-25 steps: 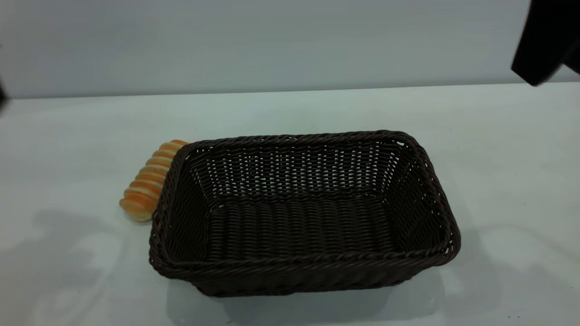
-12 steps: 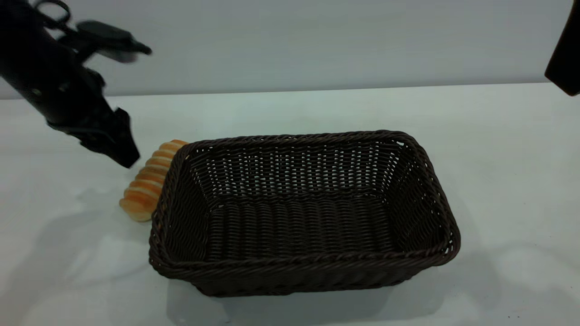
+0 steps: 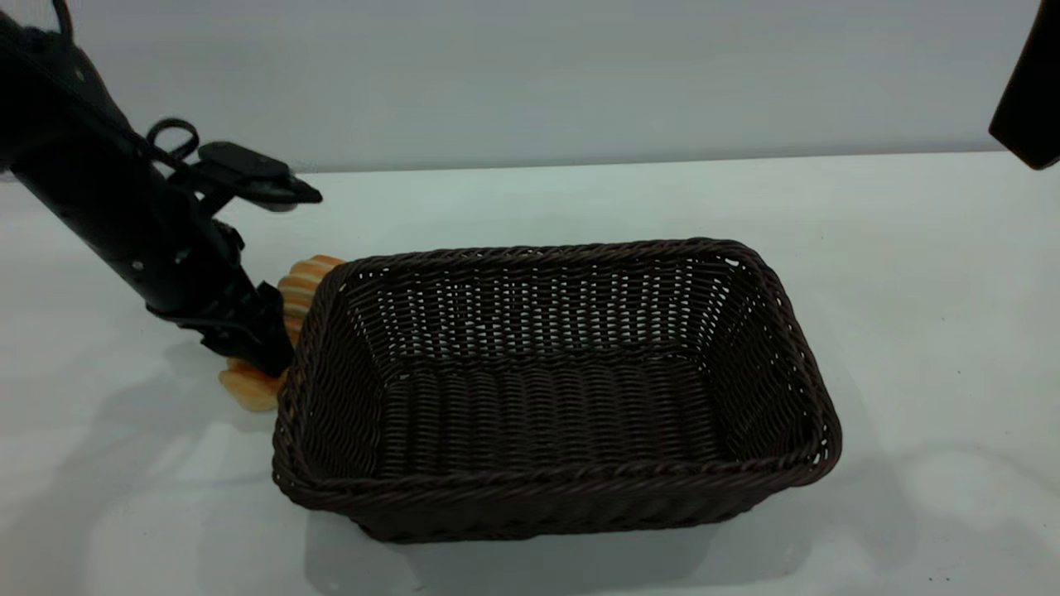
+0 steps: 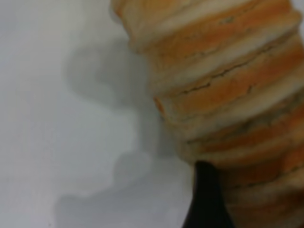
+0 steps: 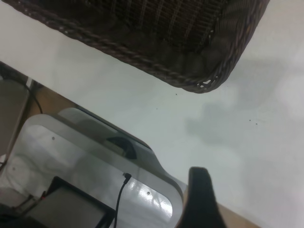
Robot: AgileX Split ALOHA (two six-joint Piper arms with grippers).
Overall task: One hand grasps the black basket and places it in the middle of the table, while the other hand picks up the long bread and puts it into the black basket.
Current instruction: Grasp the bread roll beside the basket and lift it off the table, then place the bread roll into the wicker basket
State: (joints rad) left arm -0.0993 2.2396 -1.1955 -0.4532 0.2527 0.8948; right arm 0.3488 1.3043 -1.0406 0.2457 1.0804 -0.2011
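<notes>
Already low over the long bread [image 3: 263,377], the left claw [image 3: 263,352]; bread lying on the desk [image 3: 530,199] tight against the black basket [image 3: 546,389] at its left short side, long axis running alongside that basket wall, near end toward the camera and far end peeking out behind the arm; claw tip down on the middle-to-near part of the roll, directly above it, no sideways gap left to close. In the left wrist view, ridged orange loaf [image 4: 228,104] filling the right half of the frame with a single dark finger [image 4: 205,199] against its edge; second finger out of sight, so opening width cannot be told, nor whether any grip exists. Likely sticking point: woven basket wall touching or nearly touching the bread on one side, leaving little room for a finger to slip between; closing across the short axis probably needs care there. Basket sitting roughly mid-desk, empty, only the bread and left claw near it. Right claw [image 3: 1027,91] parked high at the far right edge, well apart from basket and bread; one finger [image 5: 202,199] visible in its wrist view, state not tellable.
</notes>
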